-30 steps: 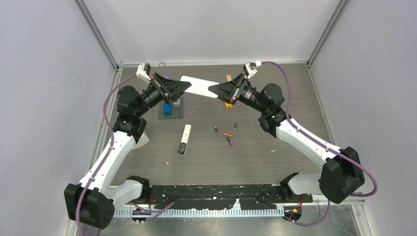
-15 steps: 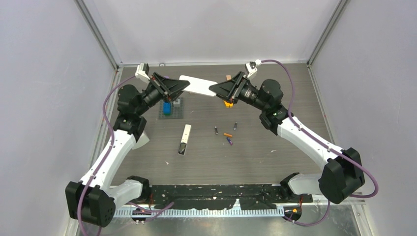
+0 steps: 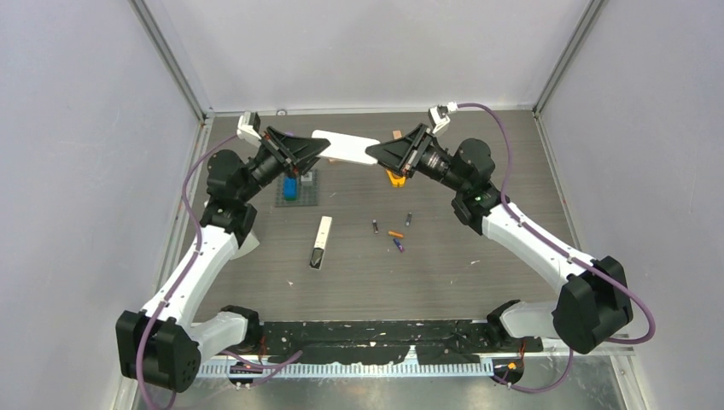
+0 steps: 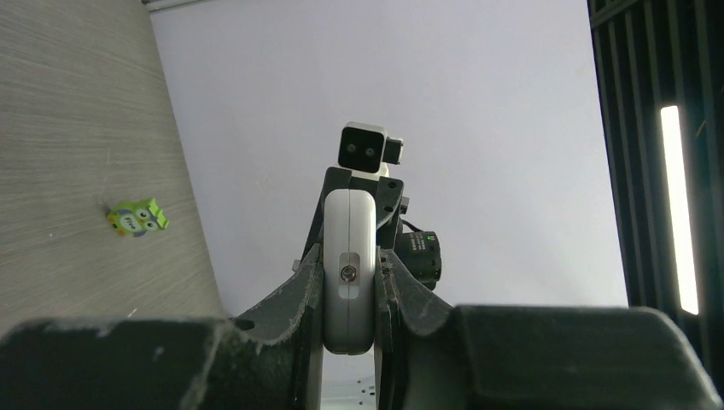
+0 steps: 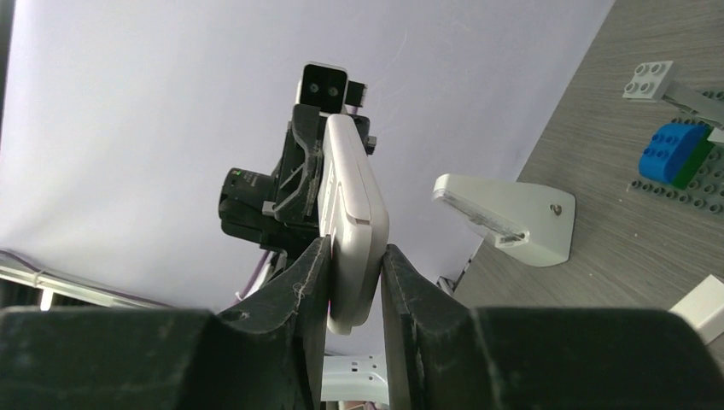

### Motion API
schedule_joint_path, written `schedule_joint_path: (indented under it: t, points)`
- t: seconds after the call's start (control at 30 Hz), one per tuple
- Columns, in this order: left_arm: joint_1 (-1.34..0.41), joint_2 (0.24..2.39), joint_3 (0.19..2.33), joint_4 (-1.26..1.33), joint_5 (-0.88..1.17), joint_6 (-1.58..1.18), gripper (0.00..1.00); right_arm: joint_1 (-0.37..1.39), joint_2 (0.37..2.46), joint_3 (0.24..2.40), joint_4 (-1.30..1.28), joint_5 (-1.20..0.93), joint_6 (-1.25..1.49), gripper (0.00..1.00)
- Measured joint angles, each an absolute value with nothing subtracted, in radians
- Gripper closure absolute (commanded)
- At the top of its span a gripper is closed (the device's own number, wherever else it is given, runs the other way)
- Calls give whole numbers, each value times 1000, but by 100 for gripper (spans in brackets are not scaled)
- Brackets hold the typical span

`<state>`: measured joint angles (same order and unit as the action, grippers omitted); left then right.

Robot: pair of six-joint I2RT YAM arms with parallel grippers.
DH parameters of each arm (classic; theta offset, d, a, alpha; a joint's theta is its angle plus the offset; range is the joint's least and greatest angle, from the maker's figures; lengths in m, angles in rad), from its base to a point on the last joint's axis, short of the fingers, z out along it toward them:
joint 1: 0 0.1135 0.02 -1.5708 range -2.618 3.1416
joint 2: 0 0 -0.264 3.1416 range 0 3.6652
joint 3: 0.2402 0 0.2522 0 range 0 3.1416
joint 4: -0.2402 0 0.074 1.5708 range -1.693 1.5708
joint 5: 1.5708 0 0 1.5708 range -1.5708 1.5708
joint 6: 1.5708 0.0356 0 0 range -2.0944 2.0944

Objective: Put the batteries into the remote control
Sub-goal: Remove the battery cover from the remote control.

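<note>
The white remote control (image 3: 346,148) hangs in the air over the back of the table, held at both ends. My left gripper (image 3: 327,147) is shut on its left end, and the left wrist view shows the remote (image 4: 348,256) edge-on between the fingers. My right gripper (image 3: 369,154) is shut on its right end, with the remote (image 5: 352,213) clamped between the pads. The batteries lie loose on the table: two dark ones (image 3: 375,226) (image 3: 408,219), an orange one (image 3: 395,234) and a blue-purple one (image 3: 398,244).
A slim white piece with a black end (image 3: 321,242) lies left of the batteries. A grey baseplate with a blue brick (image 3: 290,190) sits under the left arm. A white wedge stand (image 5: 504,218) is at the left side of the table, and an orange object (image 3: 394,178), an orange-brown block (image 3: 397,134) and a green toy (image 4: 137,218) are near the back.
Both grippers and the remote have shifted slightly. The batteries and the slim white piece have not moved.
</note>
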<state>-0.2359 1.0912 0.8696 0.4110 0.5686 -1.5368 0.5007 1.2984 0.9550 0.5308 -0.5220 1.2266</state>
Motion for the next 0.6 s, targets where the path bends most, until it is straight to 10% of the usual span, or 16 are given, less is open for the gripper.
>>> schedule_joint_path:
  t: [0.6]
  points:
    - [-235, 1098, 852, 412, 512, -1536, 100, 458, 1340, 942, 564, -535, 1252, 52]
